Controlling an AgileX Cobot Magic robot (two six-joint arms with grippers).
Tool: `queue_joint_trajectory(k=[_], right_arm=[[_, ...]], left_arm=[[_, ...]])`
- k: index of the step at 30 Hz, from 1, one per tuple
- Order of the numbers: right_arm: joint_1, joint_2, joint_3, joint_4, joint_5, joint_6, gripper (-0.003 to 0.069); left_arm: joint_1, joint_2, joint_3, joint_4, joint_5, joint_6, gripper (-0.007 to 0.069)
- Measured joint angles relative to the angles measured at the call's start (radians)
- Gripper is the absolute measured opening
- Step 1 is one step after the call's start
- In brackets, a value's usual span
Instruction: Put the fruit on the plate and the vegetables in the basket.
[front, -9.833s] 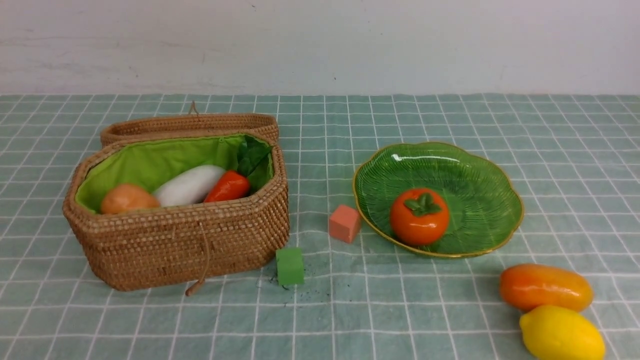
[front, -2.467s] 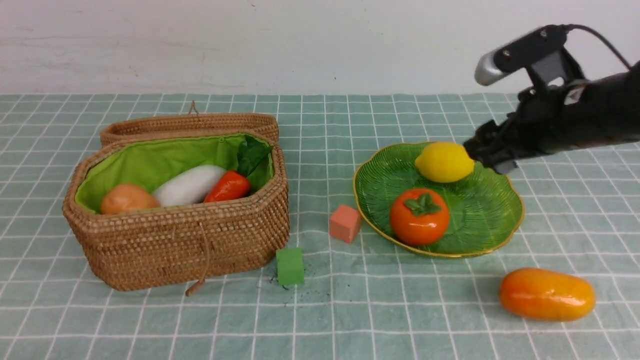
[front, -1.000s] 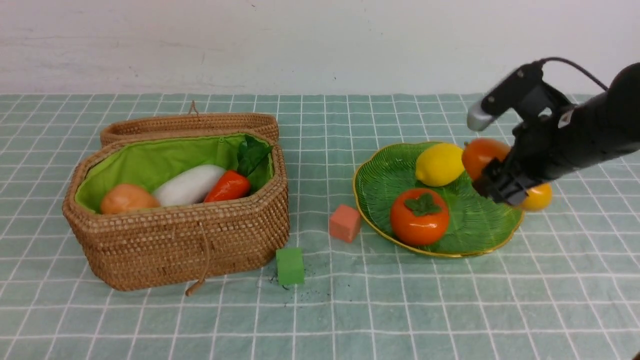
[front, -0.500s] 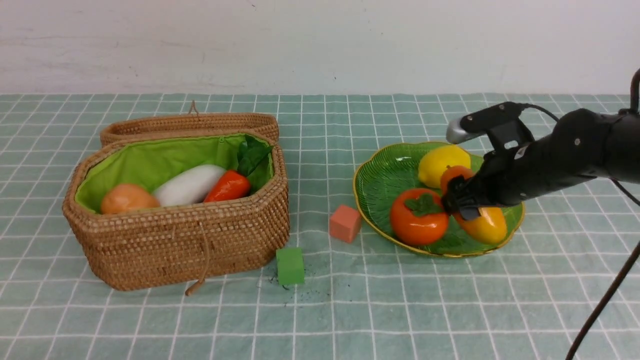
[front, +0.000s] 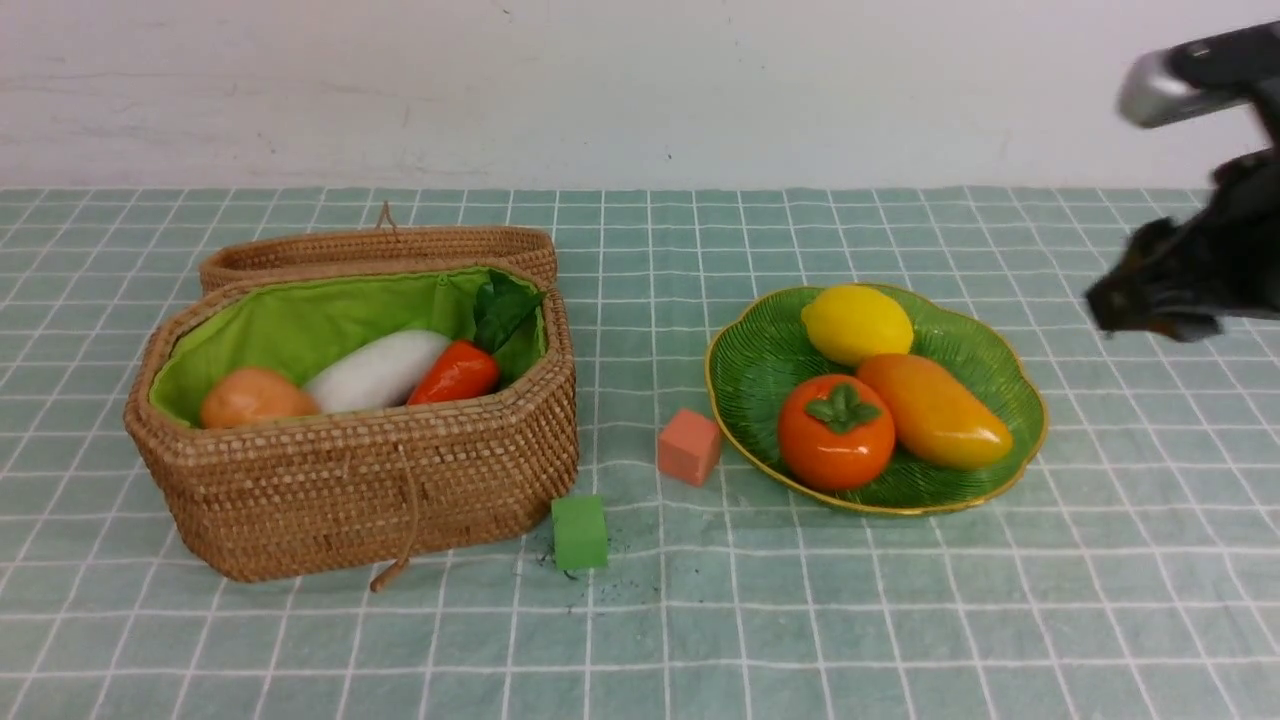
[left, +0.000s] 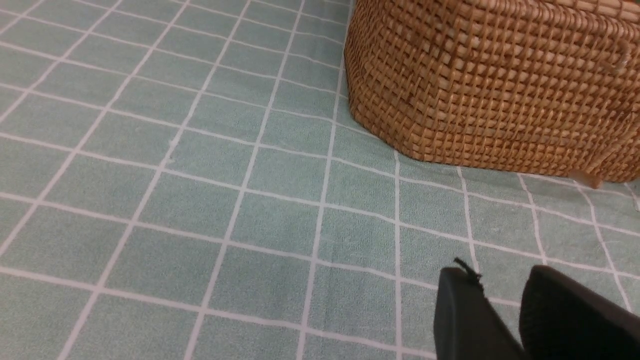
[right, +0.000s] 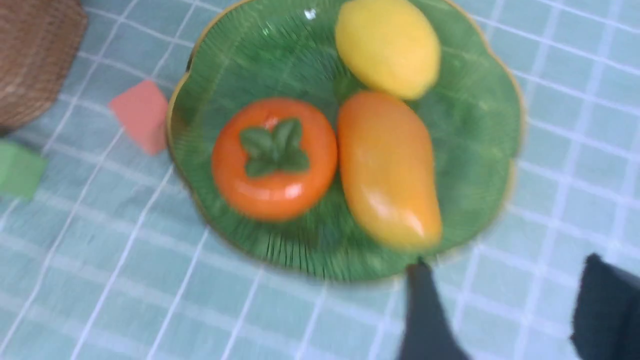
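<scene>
So all three fruits are sitting on the green plate (front: 760, 350) over on the right half of the worktop (front: 900, 620). The lemon (front: 857, 323) is at the far side of the plate, the persimmon (front: 836, 431) with its little green cap is at the near side, and the mango (front: 933, 410) lies slanted right beside the persimmon, its far end close up against the lemon. From the right wrist cam the mango looks like it's touching the persimmon, though that shot is pretty blurry.

The wicker basket (front: 350, 490) is on the left with its lid (front: 380, 245) flipped open behind it. Inside, against the green lining (front: 290, 320), you can see the potato (front: 255, 396), the long white vegetable (front: 378, 371) and the carrot (front: 456, 373) with its leaves tucked in the far corner, all lined up next to each other. Can't spot any eggplant from here.

Two little cubes are on the checked cloth between basket and plate: a salmon one (front: 689, 446) just beside the plate's rim and a green one (front: 580, 532) near the basket's front corner.

The right claw (front: 1150, 300) is up in the air off to the right of the plate, clear of it, motion-blurred. In its wrist cam the two fingers (right: 425, 315) stand apart with nothing between them, so it's released and empty.

The left claw (left: 505, 310) only shows in its own wrist cam, low over the cloth near the basket's side. Its fingers have a narrow gap with nothing in it, honestly can't tell if that counts as clenched or not
</scene>
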Motion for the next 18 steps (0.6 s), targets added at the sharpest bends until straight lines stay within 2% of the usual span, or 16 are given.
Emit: queue_joint_trajectory(k=[1, 2, 4, 8, 14, 18], right_arm=[[-0.021, -0.077, 0.001, -0.005, 0.099, 0.015, 0.0266], [-0.024, -0.086, 0.001, -0.004, 0.126, 0.018, 0.0246], [-0.042, -0.199, 0.032, -0.004, 0.264, 0.048, 0.0118], [-0.044, -0.327, 0.143, 0.033, 0.362, 0.067, 0.0000], [-0.044, -0.468, 0.268, 0.070, 0.406, 0.070, -0.0016], [-0.031, -0.517, 0.274, 0.070, 0.407, 0.069, -0.0015]], left_arm=[[0.000, 0.000, 0.000, 0.000, 0.000, 0.000, 0.0176], [0.000, 0.000, 0.000, 0.000, 0.000, 0.000, 0.0176], [0.000, 0.000, 0.000, 0.000, 0.000, 0.000, 0.0176], [0.000, 0.000, 0.000, 0.000, 0.000, 0.000, 0.0176], [0.000, 0.000, 0.000, 0.000, 0.000, 0.000, 0.0176], [0.000, 0.000, 0.000, 0.000, 0.000, 0.000, 0.0176]])
